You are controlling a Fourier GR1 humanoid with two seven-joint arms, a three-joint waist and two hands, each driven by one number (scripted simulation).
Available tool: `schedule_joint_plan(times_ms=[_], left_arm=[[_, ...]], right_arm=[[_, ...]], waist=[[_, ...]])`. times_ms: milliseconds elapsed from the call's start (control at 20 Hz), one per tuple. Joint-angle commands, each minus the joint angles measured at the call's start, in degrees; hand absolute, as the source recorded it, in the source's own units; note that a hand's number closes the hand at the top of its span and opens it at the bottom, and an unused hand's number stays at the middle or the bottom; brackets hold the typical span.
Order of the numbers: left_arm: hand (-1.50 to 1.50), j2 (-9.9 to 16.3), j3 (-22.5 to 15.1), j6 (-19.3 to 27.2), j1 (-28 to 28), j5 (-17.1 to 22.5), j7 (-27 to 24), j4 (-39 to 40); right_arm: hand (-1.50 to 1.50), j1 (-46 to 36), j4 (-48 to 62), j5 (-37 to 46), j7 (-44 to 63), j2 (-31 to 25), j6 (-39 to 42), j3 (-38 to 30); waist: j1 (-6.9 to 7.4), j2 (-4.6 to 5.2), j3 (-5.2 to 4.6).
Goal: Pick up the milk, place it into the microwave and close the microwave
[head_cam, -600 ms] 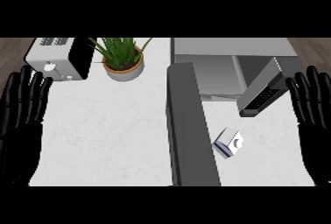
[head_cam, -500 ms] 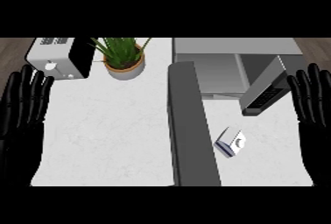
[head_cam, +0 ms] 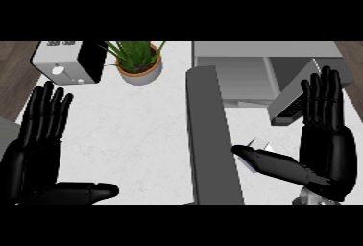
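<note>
The milk carton (head_cam: pixel 257 145), small and white, lies on the counter just right of the microwave's (head_cam: pixel 241 77) long grey open door (head_cam: pixel 212 139). My right hand (head_cam: pixel 325 144) is open, fingers straight and pointing away from me. Its thumb reaches left across the carton and hides most of it. The microwave's cavity stands open at the top right. My left hand (head_cam: pixel 35 144) is open at the left over the white counter, thumb stretched to the right, holding nothing.
A white and black toaster (head_cam: pixel 64 62) stands at the back left, with a potted green plant (head_cam: pixel 138 62) beside it. A grey panel with a dark strip (head_cam: pixel 292 103) juts out beside the microwave cavity, under my right fingertips.
Both hands have come further into view and inward. My right hand has shifted left, so its thumb now covers the milk carton, which lay in plain sight before.
</note>
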Motion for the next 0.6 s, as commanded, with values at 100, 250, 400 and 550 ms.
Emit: schedule_joint_plan(times_ms=[100, 250, 400, 550], left_arm=[[-1.5, -2.4, -4.8, 1.0, 9.2, -1.6, 1.7, -8.0], [-1.5, -1.2, -2.2, -0.9, 8.8, 1.4, -2.3, -3.0], [-1.5, -1.5, -5.2, 0.1, 11.9, -1.5, -0.1, -9.4], [-1.5, -1.6, -4.0, 1.1, 8.1, -1.7, 1.2, -7.1]], right_arm=[[-1.5, 1.1, 4.1, -1.2, -2.1, 0.6, -4.2, 1.0], [-1.5, 2.4, 2.7, -0.9, -0.2, 0.4, -3.5, -1.1], [-1.5, 5.4, 4.8, -0.3, -4.2, 0.6, -4.7, 1.3], [-1.5, 4.0, 5.6, 3.0, 0.9, 0.6, -7.3, 3.4]], waist=[[0.09, 0.04, 0.15], [-0.14, 0.06, 0.13], [-0.08, 0.04, 0.15], [-0.2, 0.07, 0.13]])
